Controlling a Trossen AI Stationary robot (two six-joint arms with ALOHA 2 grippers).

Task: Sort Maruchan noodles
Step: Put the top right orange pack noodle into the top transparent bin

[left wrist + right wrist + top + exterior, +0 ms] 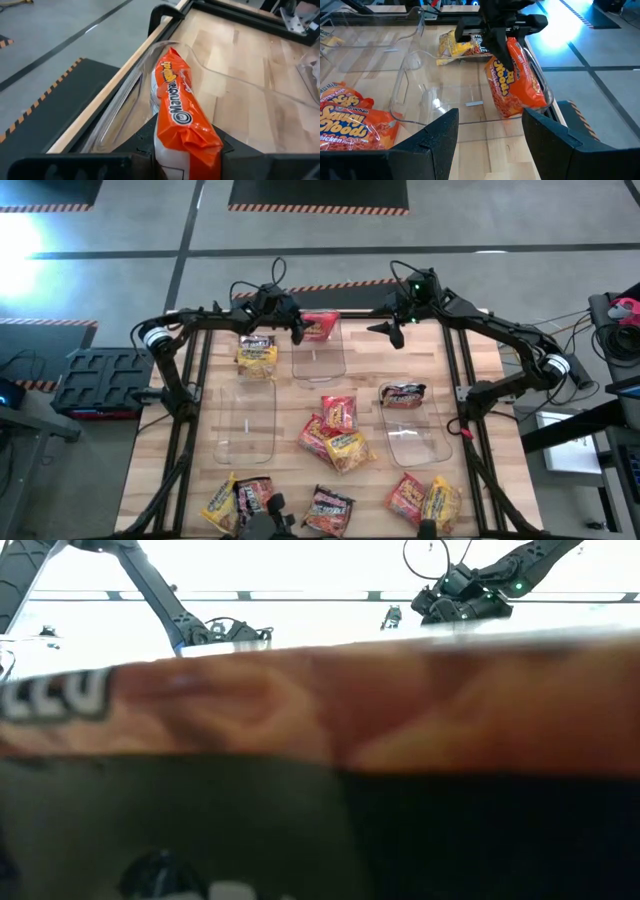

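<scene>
The low view is mostly blocked by a blurred brown-and-black packet (320, 770) pressed against the lens; its lettering cannot be read. In the left wrist view, the lower end of the red packet (182, 117) is hidden between the left gripper's (185, 150) fingers. Near-edge packets (240, 505) in the high view are partly cut off or covered by camera mounts.

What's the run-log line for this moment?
left gripper: holding red packet over far clear bin | right gripper: open, waiting at far edge
</scene>
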